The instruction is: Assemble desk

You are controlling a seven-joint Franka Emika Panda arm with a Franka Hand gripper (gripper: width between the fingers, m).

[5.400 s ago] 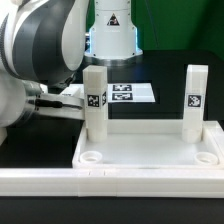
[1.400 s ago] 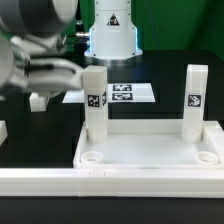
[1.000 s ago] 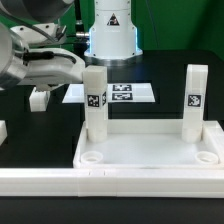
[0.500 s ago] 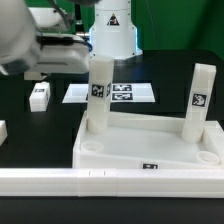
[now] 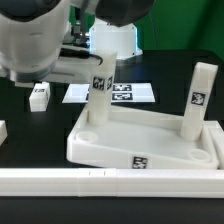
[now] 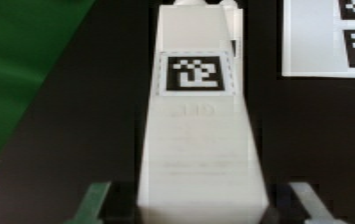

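The white desk tabletop (image 5: 150, 142) is tilted, with its front rim raised above the rail and a tag showing on that rim. Two white tagged legs stand in its back sockets: the left leg (image 5: 101, 92) leans, and the right leg (image 5: 199, 96) stands at the exterior view's right. My gripper (image 5: 93, 62) is shut on a separate leg. In the wrist view that leg (image 6: 195, 125) runs away from my gripper (image 6: 200, 205), with one finger on each side of it. A loose leg (image 5: 39, 95) lies on the dark table at the exterior view's left.
The marker board (image 5: 128, 93) lies behind the tabletop and shows in the wrist view (image 6: 334, 40). A long white rail (image 5: 110, 182) runs along the front. Another white part (image 5: 2, 130) sits at the left edge. The robot base (image 5: 115, 38) stands at the back.
My arm has risen and closed its gripper on a separate leg. The left leg now leans, and the tabletop has tipped up and shifted, so its front rim tag shows.
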